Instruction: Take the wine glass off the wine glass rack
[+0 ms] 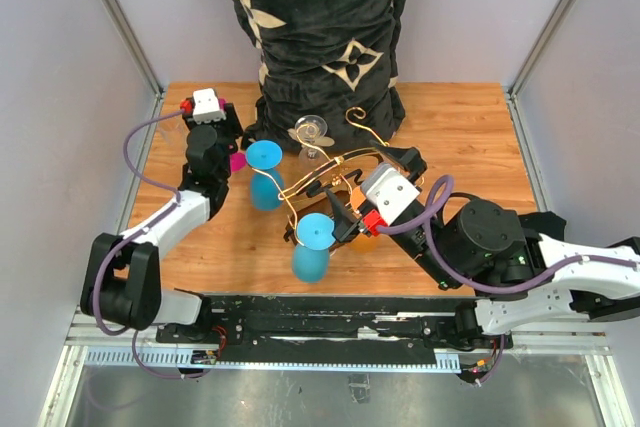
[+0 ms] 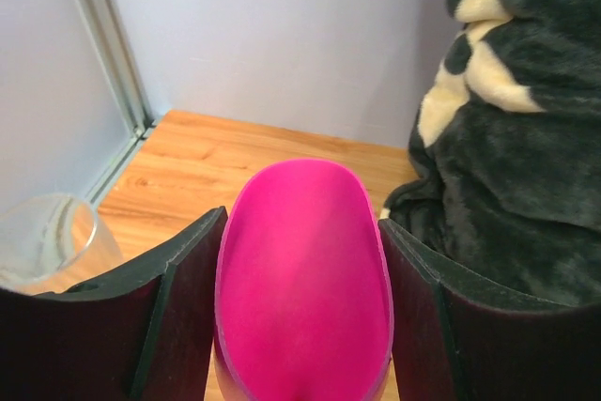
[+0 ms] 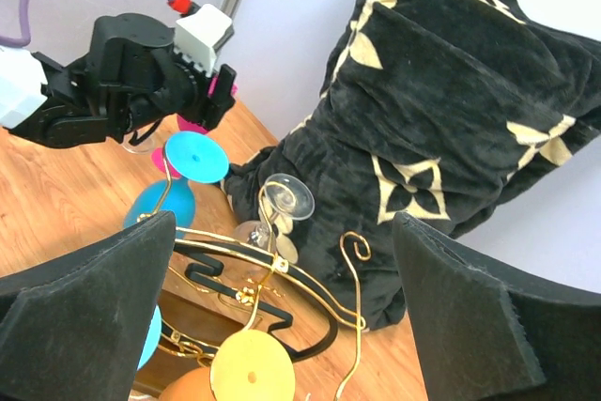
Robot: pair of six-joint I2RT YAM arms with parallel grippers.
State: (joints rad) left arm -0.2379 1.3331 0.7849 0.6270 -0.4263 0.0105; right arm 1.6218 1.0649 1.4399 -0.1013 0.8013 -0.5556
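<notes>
The wine glass rack (image 1: 345, 169) is a gold curly wire stand on a dark brown base (image 3: 183, 312) at mid-table. Two blue wine glasses (image 1: 265, 175) (image 1: 312, 247), a clear one (image 1: 310, 135) and an orange one with a yellow foot (image 3: 252, 368) hang on it upside down. My left gripper (image 1: 228, 150) is left of the rack, shut on the bowl of a pink wine glass (image 2: 305, 279), which is off the rack. My right gripper (image 3: 282, 326) stands wide open over the rack's near side, with the yellow foot and gold wires between its fingers (image 3: 84, 298), touching none.
A big black plush cloth with cream flower shapes (image 1: 320, 37) stands right behind the rack and brushes its back arms. A clear glass (image 2: 47, 237) stands on the table left of my left gripper. Grey walls and a metal post (image 2: 108, 53) close in the left side.
</notes>
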